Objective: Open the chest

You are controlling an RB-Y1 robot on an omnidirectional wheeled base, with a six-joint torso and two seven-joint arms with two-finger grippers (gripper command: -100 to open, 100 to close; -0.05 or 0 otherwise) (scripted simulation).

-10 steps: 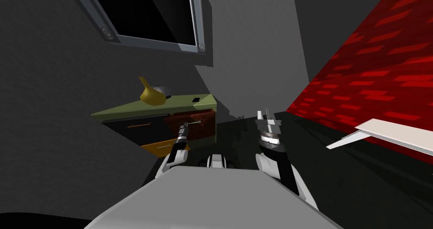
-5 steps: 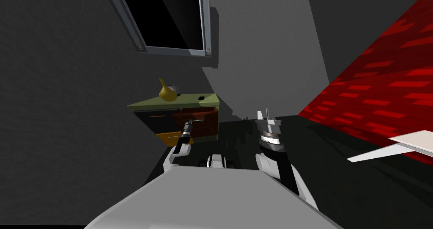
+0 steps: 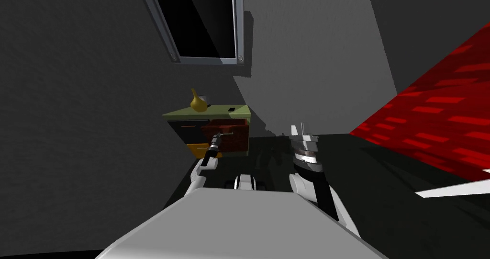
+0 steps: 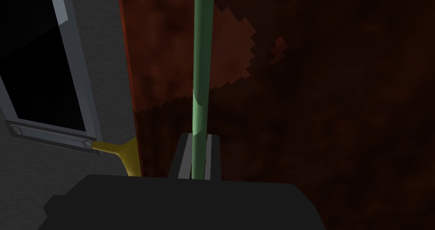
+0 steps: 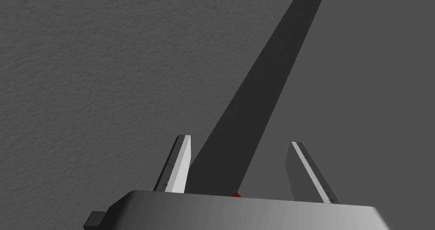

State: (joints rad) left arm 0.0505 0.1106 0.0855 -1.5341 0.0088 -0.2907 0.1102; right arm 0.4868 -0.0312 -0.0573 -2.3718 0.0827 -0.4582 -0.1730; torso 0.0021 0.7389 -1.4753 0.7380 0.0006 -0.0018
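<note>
The chest [image 3: 217, 111] has an olive top and stands against the wall ahead of me on the left. Its upper right drawer [image 3: 230, 139] has a red-brown front and stands a little out of the frame. Across that front [image 4: 297, 112] runs a thin green handle bar [image 4: 201, 70]. My left gripper [image 4: 198, 136] is shut on this bar, one finger on each side; in the head view the same gripper [image 3: 216, 136] sits at the drawer front with its arm stretched out. Raised at centre right, my right gripper [image 3: 298, 128] is open and empty, its fingers [image 5: 180, 155] wide apart.
A yellow vase [image 3: 198, 102] stands on the chest's top. The chest also has dark drawers [image 3: 187, 129] and an orange lower one [image 3: 197, 149]. A grey-framed window [image 3: 201, 24] is above. A red patterned surface [image 3: 430, 122] and a white board [image 3: 454, 189] lie to the right, across dark floor.
I have backed away and turned, so the chest looks smaller and nearer the middle. My left arm has stretched out, gripper still shut on the handle. The right arm has not moved.
</note>
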